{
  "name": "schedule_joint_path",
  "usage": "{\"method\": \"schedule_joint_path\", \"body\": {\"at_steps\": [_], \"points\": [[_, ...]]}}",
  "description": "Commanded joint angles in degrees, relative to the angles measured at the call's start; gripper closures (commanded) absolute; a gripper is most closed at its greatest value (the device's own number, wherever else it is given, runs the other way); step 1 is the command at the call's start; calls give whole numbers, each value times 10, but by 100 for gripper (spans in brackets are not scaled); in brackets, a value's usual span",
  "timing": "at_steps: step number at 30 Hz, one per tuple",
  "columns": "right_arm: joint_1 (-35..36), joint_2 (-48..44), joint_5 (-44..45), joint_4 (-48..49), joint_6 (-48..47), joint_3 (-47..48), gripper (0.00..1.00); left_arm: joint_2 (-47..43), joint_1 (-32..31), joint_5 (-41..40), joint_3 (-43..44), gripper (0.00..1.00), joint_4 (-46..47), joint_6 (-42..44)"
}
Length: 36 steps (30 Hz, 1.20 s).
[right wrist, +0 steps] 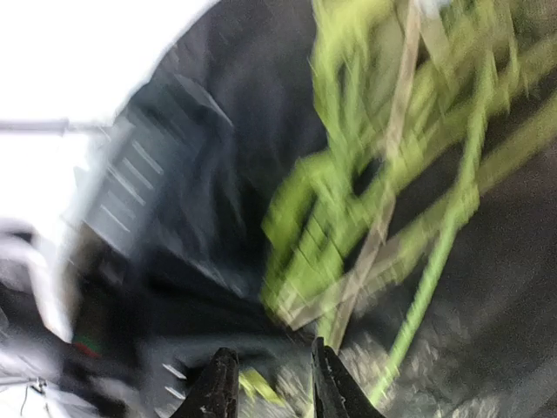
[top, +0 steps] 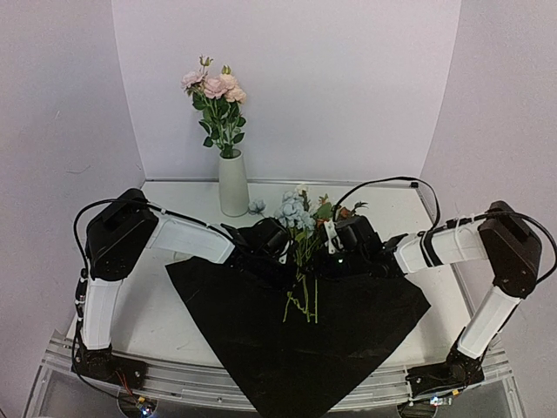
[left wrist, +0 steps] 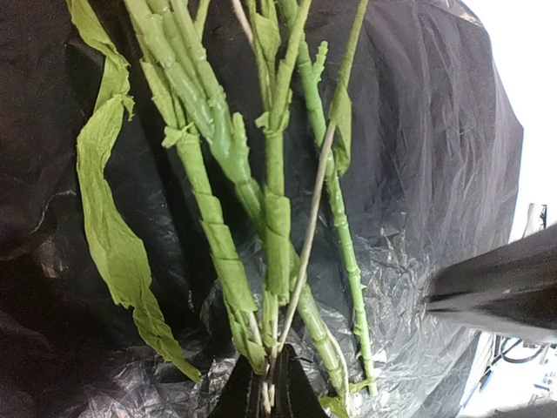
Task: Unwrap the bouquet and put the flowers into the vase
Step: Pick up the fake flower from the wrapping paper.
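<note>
— White backdrop (top: 348,87) is curving behind a pale tabletop (top: 148,322). Where are the flowers lying?

— Loose flowers (top: 300,218), blue and white heads, are lying mid-tabletop between the two arms, heads pointing at the backdrop, green stems (left wrist: 218,252) trailing over the black wrapping sheet (top: 287,348), which is spreading flat and hanging its point off the near edge.

— Is anything gripping them?

— The left fingers (left wrist: 239,401) are pinching shut on the lower ends of a few stems. The right fingers (right wrist: 218,387) are standing slightly apart beside the stems on the other side, but that view is blurring too much for me to tell whether they are holding anything.

— And the vase?

— The vase (top: 232,183) is standing upright at the back, left of the loose heads, pink blooms (top: 213,87) with green leaves already standing in it, and one pale blue bloom (top: 257,207) is lying just beside its base.
</note>
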Motion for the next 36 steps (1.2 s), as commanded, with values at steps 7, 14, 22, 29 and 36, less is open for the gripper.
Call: {"method": "schedule_joint_path", "body": {"at_steps": [7, 14, 22, 29, 36], "points": [[-11, 63, 73, -86, -27, 138, 73, -26, -3, -10, -4, 92, 24, 4], [-14, 100, 74, -102, -42, 174, 73, -38, -2, -7, -28, 91, 53, -10], [-15, 133, 72, -117, -57, 204, 74, -39, -3, -5, -34, 91, 64, -13], [-16, 154, 90, -134, -62, 223, 74, -41, -3, -3, -36, 90, 70, -13], [-16, 180, 99, -153, -73, 247, 75, -42, -3, -3, -37, 90, 71, -13]]}}
